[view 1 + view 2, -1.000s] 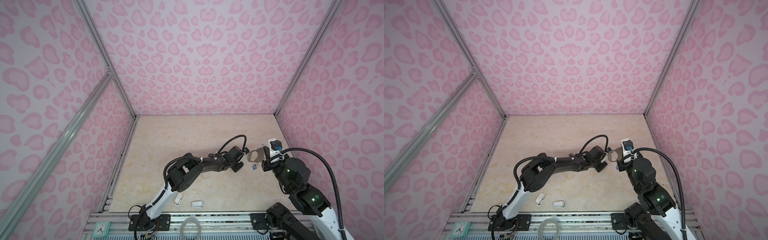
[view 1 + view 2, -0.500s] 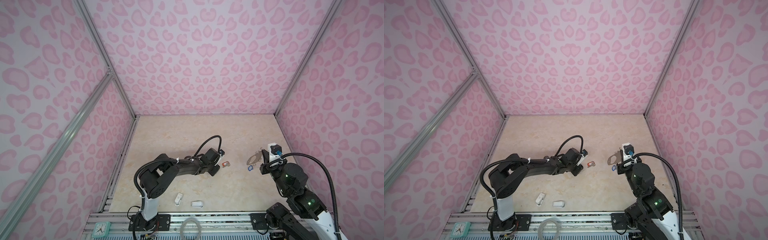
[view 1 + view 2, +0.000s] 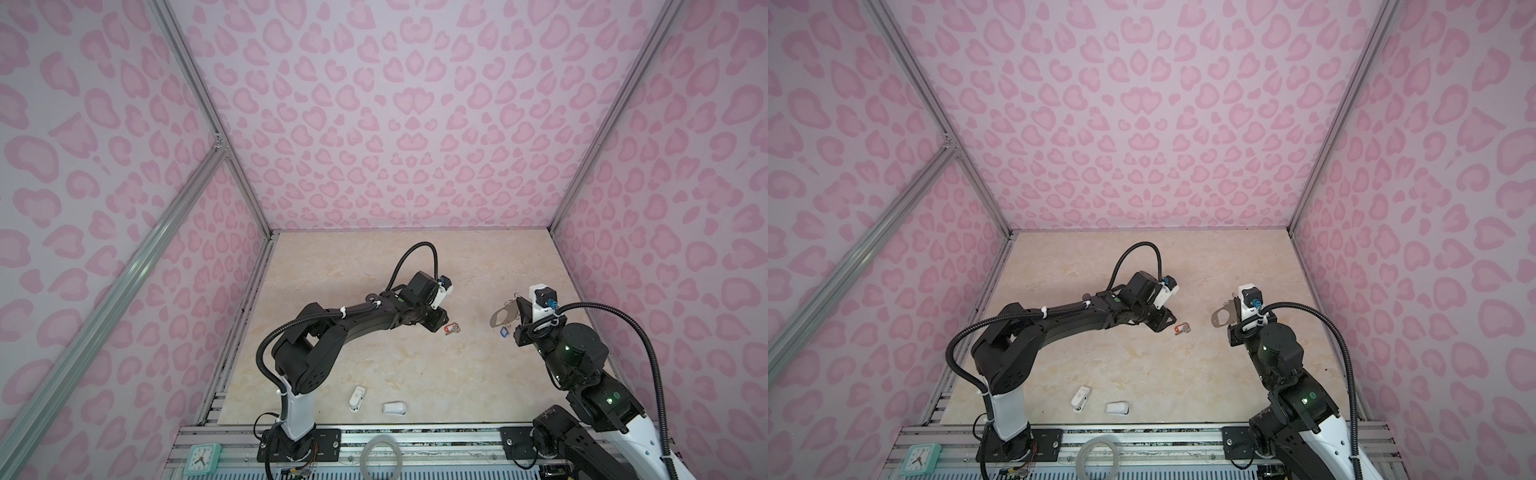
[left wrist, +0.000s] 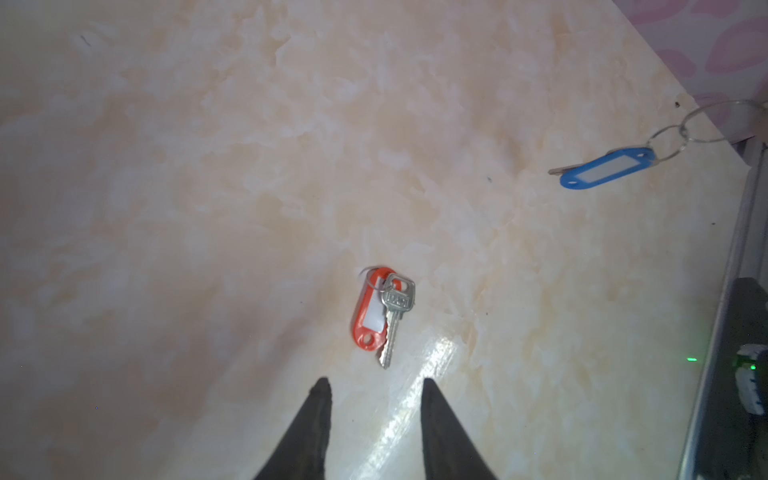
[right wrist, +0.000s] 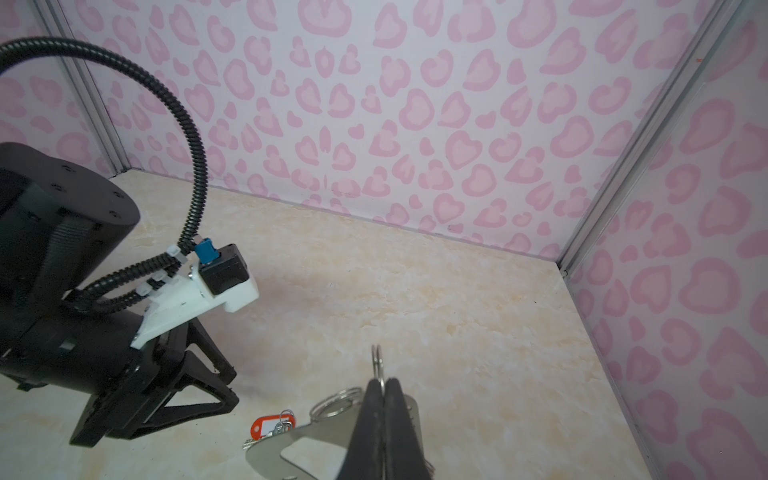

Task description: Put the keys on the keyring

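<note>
**Red key vs left gripper: line of approach**

Found red key (image 4: 382, 318) flat on table (image 4: 187, 166), on no ring of the keyring (image 5: 291, 453), just beyond the left gripper (image 4: 375, 382) and clear of its tips. Noted long axis roughly in line with the fingers, blade tip toward the gap. Logged jaws part-open, nothing between.

Saw blue key (image 4: 586, 168) farther off, apparently hanging by linked rings under the keyring. Logged right gripper (image 5: 384, 384) clamped tight on keyring, held off the table, well apart from red key.

Judged left arm the nearer: short forward reach, then pinch across the tag.
</note>
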### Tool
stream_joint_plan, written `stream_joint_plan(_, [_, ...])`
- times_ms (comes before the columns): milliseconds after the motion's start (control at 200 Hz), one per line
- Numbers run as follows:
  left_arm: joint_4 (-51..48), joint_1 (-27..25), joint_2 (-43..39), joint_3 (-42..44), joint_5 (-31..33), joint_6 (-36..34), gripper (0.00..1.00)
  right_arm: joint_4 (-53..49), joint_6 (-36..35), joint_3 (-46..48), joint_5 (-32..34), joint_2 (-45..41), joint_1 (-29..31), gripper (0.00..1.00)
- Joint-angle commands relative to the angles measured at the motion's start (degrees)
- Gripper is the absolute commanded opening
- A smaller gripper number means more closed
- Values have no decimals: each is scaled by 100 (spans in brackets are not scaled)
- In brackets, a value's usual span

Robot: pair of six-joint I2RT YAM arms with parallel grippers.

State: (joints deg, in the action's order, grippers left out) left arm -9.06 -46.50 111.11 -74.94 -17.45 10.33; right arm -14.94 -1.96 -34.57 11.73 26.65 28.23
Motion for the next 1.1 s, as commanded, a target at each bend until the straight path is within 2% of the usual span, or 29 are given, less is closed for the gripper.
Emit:
stream_joint_plan(0, [-306, 49, 335, -446, -696, 667, 35, -45, -5, -33, 56, -84, 20, 0])
stream_joint_plan(160, [-444, 68, 662, -810, -1118, 1176, 31, -200, 28, 17, 93, -221, 12, 0])
stream_joint_plan(450, [-677, 54, 1024, -1084, -1233, 1633, 30, -275, 29, 152, 93, -310, 4, 0])
stream_joint_plan(830, [-572, -42, 1399, -1401, -1227, 1712, 30, -346, 46, 196, 119, -415, 9, 0])
stream_joint_plan(1095, [-477, -43, 1427, -1119, -744, 1455, 30, -331, 55, 205, 127, -411, 9, 0])
